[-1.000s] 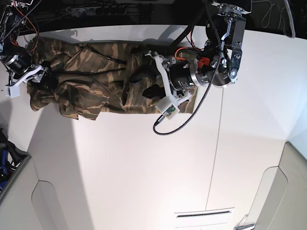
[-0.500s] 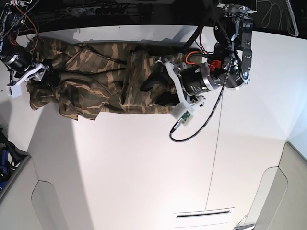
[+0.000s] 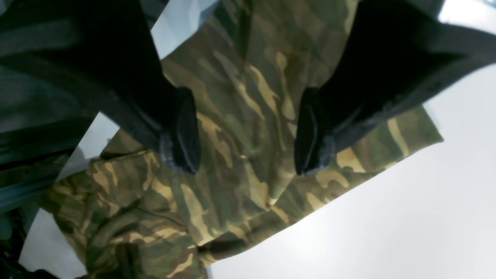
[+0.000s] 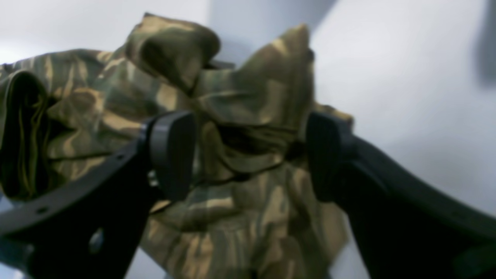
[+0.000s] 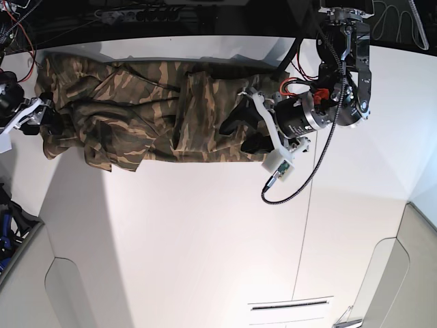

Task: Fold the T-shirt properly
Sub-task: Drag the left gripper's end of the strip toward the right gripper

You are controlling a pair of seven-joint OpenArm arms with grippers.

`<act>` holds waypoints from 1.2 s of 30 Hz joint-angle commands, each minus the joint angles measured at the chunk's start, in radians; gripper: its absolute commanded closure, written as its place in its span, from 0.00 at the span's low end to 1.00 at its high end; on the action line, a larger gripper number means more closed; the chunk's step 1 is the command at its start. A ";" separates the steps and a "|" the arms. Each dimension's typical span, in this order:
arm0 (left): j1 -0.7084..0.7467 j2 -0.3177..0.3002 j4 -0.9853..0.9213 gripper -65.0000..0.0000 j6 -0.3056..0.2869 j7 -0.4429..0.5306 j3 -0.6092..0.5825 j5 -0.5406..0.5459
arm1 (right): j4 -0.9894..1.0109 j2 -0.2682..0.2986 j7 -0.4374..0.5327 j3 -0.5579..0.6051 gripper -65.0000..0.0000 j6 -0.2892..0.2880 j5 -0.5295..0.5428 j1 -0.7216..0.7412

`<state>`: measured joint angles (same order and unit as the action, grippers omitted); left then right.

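Observation:
The camouflage T-shirt [image 5: 143, 116] lies crumpled in a long band across the far side of the white table. It also shows in the left wrist view [image 3: 240, 116] and in the right wrist view [image 4: 248, 97]. My left gripper [image 5: 244, 131] hovers over the shirt's right end, open, with flat cloth showing between its fingers [image 3: 182, 131] and nothing held. My right gripper [image 5: 49, 120] is at the shirt's left end. It is open [image 4: 248, 155], with a bunched fold of cloth showing well below the two pads and nothing pinched.
The white table [image 5: 205, 239] has a seam [image 5: 308, 205] running front to back. A black cable [image 5: 293, 181] loops down from the left arm. A slot [image 5: 290, 305] is at the front. Dark clutter and cables [image 5: 136, 12] line the back edge.
My left gripper has slid to the right along the shirt toward its right end. My right gripper has drawn left to the shirt's left edge. The shirt has barely shifted.

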<state>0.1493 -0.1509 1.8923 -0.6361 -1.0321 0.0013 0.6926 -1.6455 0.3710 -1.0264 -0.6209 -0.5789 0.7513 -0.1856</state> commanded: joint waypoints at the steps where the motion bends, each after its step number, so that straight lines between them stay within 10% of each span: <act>1: -0.010 -0.013 0.017 0.37 -0.004 0.014 0.002 0.021 | -0.018 0.023 0.021 -0.029 0.32 -0.001 0.014 0.008; 18: -0.010 -0.018 0.017 0.37 -0.004 0.015 0.003 0.021 | 0.201 0.033 0.047 -0.109 0.32 -0.028 0.003 0.008; 36: -0.010 -0.018 0.016 0.37 -0.004 0.014 0.003 0.019 | 0.286 0.030 0.002 0.067 0.33 -0.039 0.190 0.008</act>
<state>0.1497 -0.1661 1.8923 -0.6361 -1.0389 0.0032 0.6926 -1.3533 0.3874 -1.0096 -0.5522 -0.6113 0.9413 -0.1799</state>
